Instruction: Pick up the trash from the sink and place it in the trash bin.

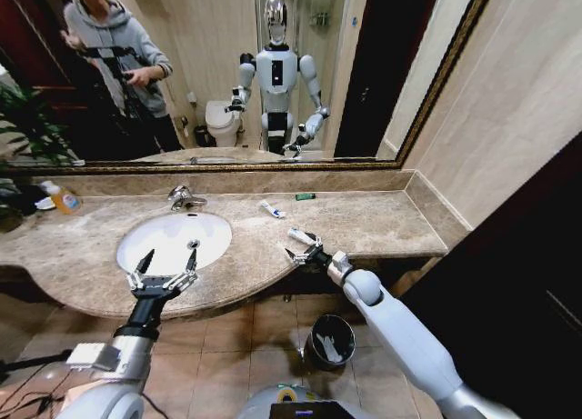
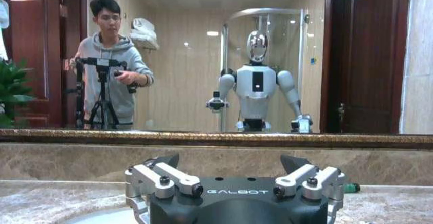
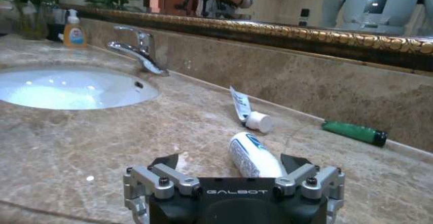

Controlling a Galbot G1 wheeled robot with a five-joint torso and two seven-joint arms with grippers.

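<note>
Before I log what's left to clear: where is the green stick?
In the head view the green stick lies on the marble counter against the backsplash, right of the tap, beyond the capped white tube; the right pincer works nearer the front edge.

The white oval basin [image 2: 101,216] is cut off at six o'clock. The black round bin's [image 1: 329,340] white contents are too small to identify. The right gripper [image 3: 233,171] hides the white-and-blue tube's [image 3: 252,155] near end.

I'm looking at a bathroom — a wide mirror [image 1: 209,74] in a gilded frame [image 3: 284,31] runs along the far wall above a beige marble counter [image 1: 382,221]. Brown floor tiles [image 1: 245,333] lie near me — a potted plant [image 1: 23,128] stands far left.
</note>
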